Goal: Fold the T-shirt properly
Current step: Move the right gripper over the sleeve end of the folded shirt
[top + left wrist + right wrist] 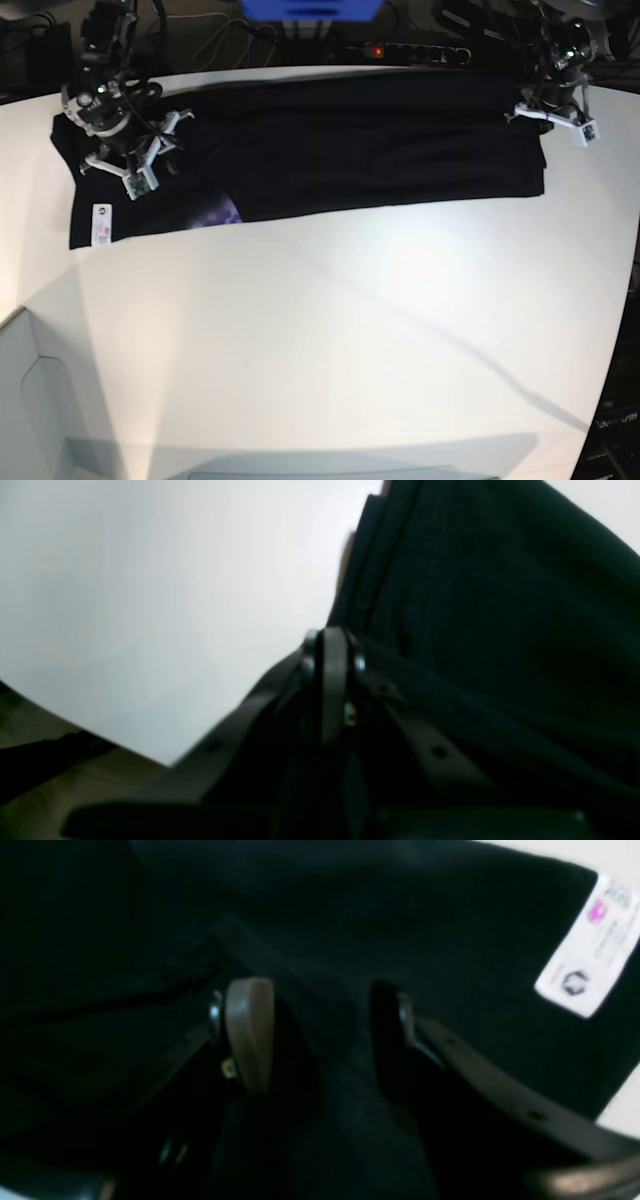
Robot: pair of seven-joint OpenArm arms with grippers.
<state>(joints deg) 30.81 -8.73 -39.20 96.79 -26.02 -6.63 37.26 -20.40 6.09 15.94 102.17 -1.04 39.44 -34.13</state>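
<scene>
The black T-shirt [360, 140] lies in a long band across the far part of the white table [350, 320]. Its white label [100, 222] and a bit of purple print [218, 213] show near its left end. My right gripper [135, 165] is over that left end. In the right wrist view it [320, 1030] stands open, with a ridge of black cloth [320, 965] between its fingers and the label [590, 947] off to the right. My left gripper [548, 115] is at the shirt's right end. Close up it [332, 647] is shut against the cloth's [500, 605] edge; any pinched cloth is hidden.
Cables, a power strip [410, 50] and a blue object [310, 8] line the table's back edge. A white bin [35, 400] sits at the front left corner. The table's right edge [625, 300] drops off beside the left arm.
</scene>
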